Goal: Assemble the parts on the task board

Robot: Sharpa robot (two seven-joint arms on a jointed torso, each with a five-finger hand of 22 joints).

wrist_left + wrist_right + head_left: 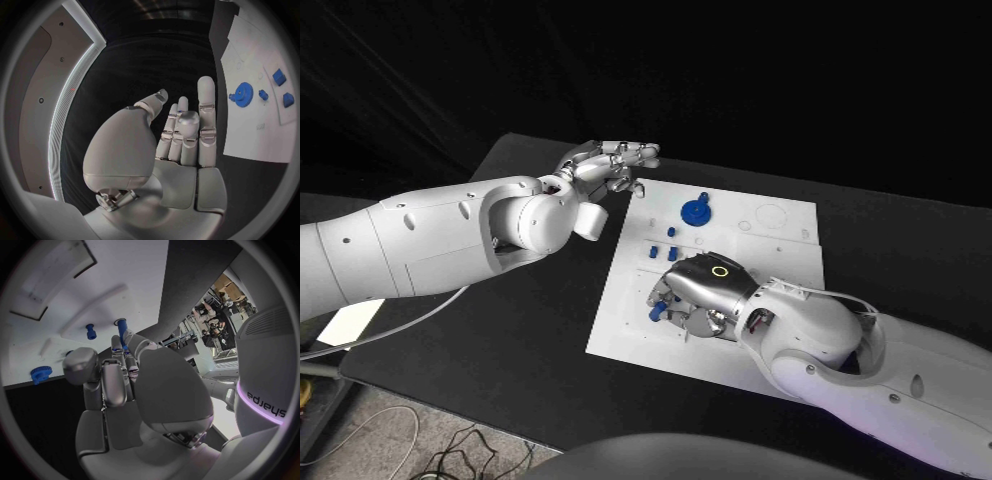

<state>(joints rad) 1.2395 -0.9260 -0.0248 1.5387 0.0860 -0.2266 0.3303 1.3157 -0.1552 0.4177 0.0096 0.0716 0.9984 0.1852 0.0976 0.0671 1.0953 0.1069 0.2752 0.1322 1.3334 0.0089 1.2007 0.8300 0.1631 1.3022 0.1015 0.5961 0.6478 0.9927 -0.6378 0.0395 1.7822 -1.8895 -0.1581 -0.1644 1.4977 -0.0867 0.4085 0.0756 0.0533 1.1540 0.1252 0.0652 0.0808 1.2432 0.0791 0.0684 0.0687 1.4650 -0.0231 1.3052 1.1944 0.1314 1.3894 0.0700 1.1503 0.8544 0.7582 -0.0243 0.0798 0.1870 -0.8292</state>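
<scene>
Showing blue gear (240,94), L wrist

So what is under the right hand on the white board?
The right hand hangs over the near part of the white board. A small blue piece shows at its fingers; whatever lies beneath the palm is covered.

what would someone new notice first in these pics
The white rectangular task board stands out against the black table, with a blue gear-shaped part near its far edge. The silver right hand sits low over the board's near half, among small blue peg-like parts. The silver left hand hangs off the board's far left corner, fingers apart, holding nothing.
</scene>
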